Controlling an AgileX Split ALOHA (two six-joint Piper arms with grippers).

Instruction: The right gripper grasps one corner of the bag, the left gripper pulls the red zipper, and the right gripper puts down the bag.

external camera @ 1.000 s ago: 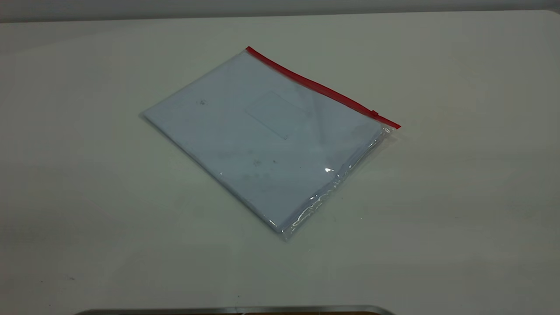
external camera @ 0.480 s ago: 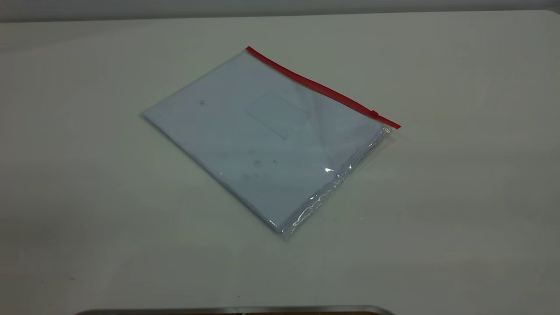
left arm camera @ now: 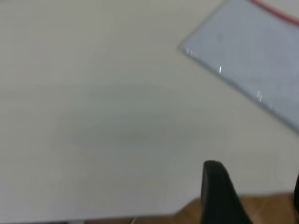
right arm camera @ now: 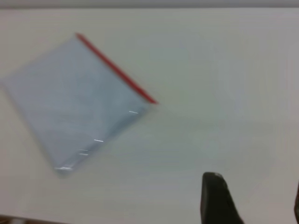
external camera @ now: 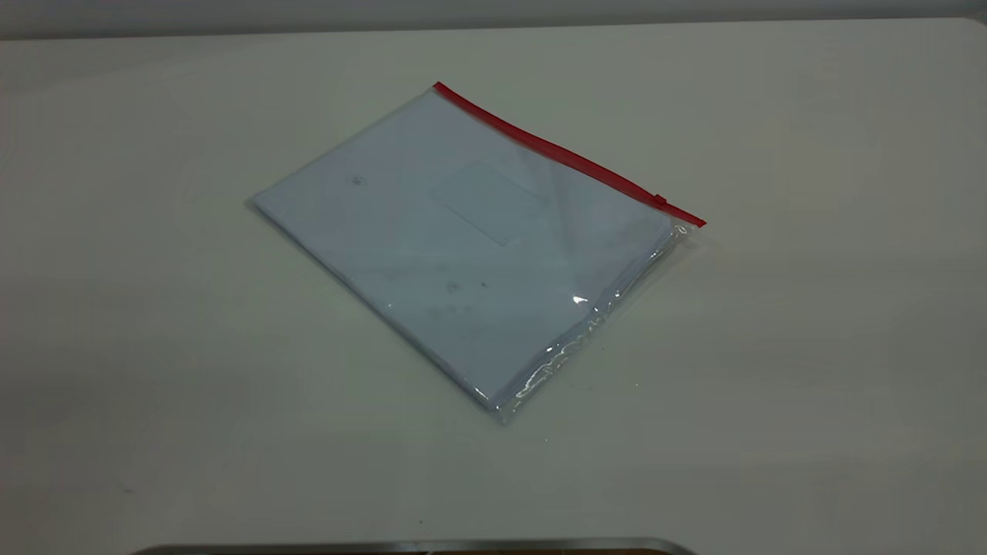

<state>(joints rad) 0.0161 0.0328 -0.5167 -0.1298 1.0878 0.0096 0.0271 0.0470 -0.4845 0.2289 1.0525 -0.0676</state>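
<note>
Both tools point(left arm camera: 254, 193) point(right arm camera: 252, 198) parted — hovering.

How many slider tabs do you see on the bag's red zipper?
1. The slider tab sits on the red zipper near the bag's right-hand corner in the exterior view. None looks hidden.

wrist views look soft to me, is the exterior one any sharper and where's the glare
Exterior view: sharp, with small bright glints on the bag along its crinkled clear side seam. Left wrist view: soft, and the bag's edge shows specks of glare. Right wrist view: blurriest, with the red zipper smeared.
</note>
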